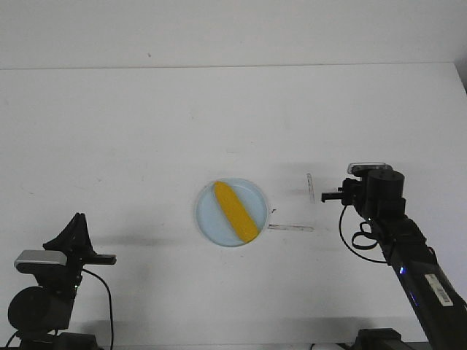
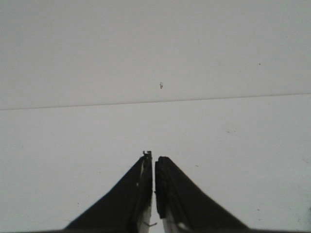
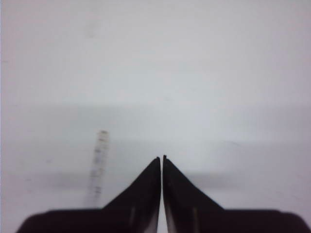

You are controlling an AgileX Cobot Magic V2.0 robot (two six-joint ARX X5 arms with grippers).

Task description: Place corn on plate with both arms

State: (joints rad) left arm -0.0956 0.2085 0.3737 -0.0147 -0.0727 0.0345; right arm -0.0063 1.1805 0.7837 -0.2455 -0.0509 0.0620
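Observation:
The yellow corn [image 1: 235, 211] lies diagonally inside the pale blue plate [image 1: 208, 219] at the middle of the white table, touching neither gripper. My left gripper [image 1: 76, 221] sits low at the near left, far from the plate, its pointed fingers together. The left wrist view shows that gripper [image 2: 153, 156] shut on nothing, over bare table. The right arm's wrist [image 1: 376, 191] hovers to the right of the plate and hides its fingers in the front view. In its own view the right gripper [image 3: 162, 158] is shut and empty.
Two thin tape strips mark the table right of the plate: one upright strip [image 1: 310, 188] and one level strip [image 1: 292, 228]. A blurred strip [image 3: 98, 165] also shows beside the right fingers. The table's far edge [image 1: 219, 67] meets a white wall.

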